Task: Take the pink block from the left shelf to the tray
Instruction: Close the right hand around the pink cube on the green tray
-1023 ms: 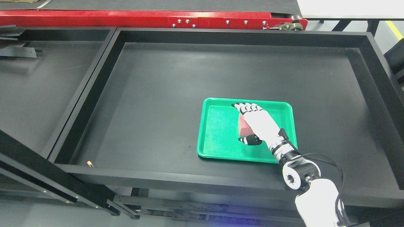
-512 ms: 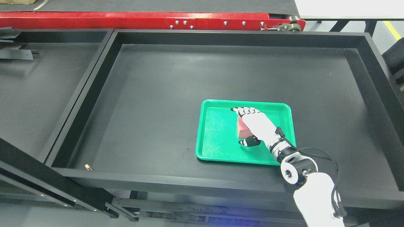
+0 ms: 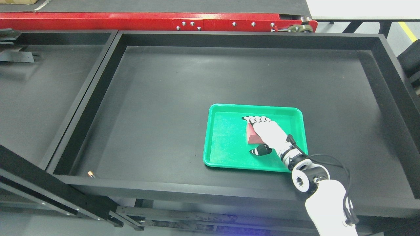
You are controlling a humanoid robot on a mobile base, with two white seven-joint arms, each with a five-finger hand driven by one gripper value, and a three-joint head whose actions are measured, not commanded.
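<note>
A wide, shallow black shelf with raised walls (image 3: 86,98) filled most of the head view, and a second black shelf section (image 3: 39,98) lay to its left behind a dividing wall. A red metal beam with bolts (image 3: 147,20) ran across the top, beyond the far wall. The dark floor of the main shelf lay bare across its whole left half, far side and right side, leaving open room on every side of the tray. A tiny orange-tipped object (image 3: 91,173) sat in the near left corner, against the front wall.

Right of centre and toward the front sat a bright green rectangular plastic tray with a raised rim (image 3: 223,144), well apart from all four shelf walls. Inside it, toward the right, lay the pink block (image 3: 251,135), wedge-like and reddish pink, with only its left part showing. The white right hand (image 3: 267,134) covered the rest, its arm entering from the lower right. Its black-jointed fingers (image 3: 257,120) were curved over the block's far end, with the dark thumb at the near end, not yet gripping the block.
</note>
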